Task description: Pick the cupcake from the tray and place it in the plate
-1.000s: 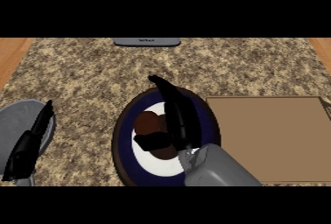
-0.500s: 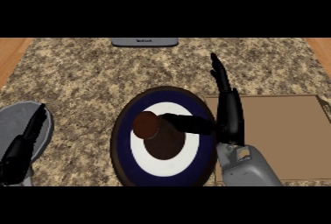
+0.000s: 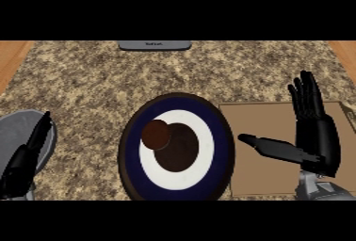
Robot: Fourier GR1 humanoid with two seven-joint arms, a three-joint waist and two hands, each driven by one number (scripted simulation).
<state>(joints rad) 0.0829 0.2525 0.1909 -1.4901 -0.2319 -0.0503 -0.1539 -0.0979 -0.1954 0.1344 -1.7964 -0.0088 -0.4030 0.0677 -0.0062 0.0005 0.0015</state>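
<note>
On the speckled counter (image 3: 104, 80), the brown tray (image 3: 268, 179) sits just beside the blue-rimmed plate (image 3: 222, 141), where the cupcake (image 3: 156, 135), likely light, soft and best held by its sides, rests while the right hand (image 3: 316, 141) hovers splayed, holding nothing, and the left hand (image 3: 24, 160) rests straight-fingered.

Two matte black jointed robot hands, left (image 3: 24, 162) and right (image 3: 316, 136), on smooth grey rounded forearms (image 3: 319, 188).

A speckled granite counter (image 3: 104, 84) fills the view, with wood strips (image 3: 14, 56) at both sides.
</note>
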